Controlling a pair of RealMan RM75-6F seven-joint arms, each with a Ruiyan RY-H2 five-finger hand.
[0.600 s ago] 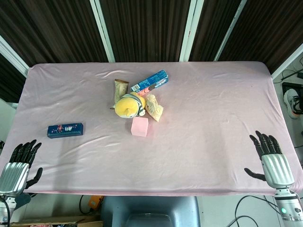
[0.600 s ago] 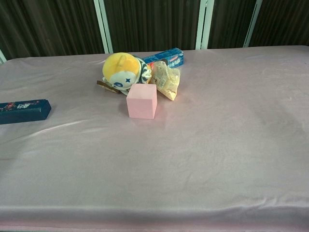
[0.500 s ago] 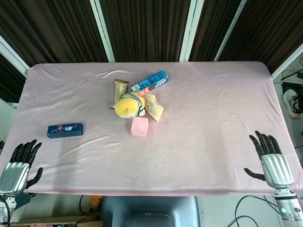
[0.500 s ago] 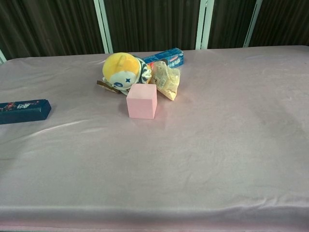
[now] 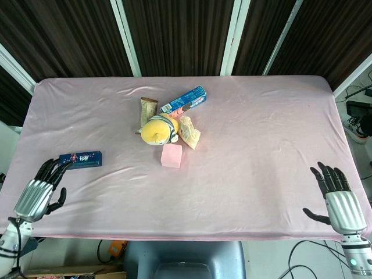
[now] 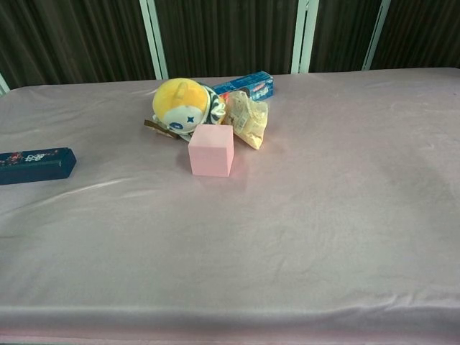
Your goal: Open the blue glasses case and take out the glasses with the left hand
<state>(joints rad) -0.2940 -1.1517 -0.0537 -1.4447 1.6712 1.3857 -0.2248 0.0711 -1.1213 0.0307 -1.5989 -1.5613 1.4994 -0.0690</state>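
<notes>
- Moved since the earlier frame: left hand has come up and inward from the table's 7 o'clock corner; its dark fingertips now reach the near left end of the blue glasses case, contact cannot be told; fingers extended and slightly apart, holding nothing; seen in head view only
- Blue glasses case, also: closed, lying flat at the table's 9 o'clock side, long axis running left to right, well apart from the central cluster
- Pink tablecloth: covers the whole table, lightly wrinkled
- Brown snack bar: at 11 o'clock of the plush, touching it
- Yellow plush toy: centre of the cluster, toward 12 o'clock of the table
- Pink cube: just beside the plush at its 5 o'clock
- Blue toothpaste box: at 1 o'clock of the plush, set diagonally
- Clear snack bag: leaning against the plush at its 3 o'clock
- Right hand: at the table's 4 o'clock edge, fingers straight and spread, thumb out sideways, holding nothing; at about the same height as before
</notes>
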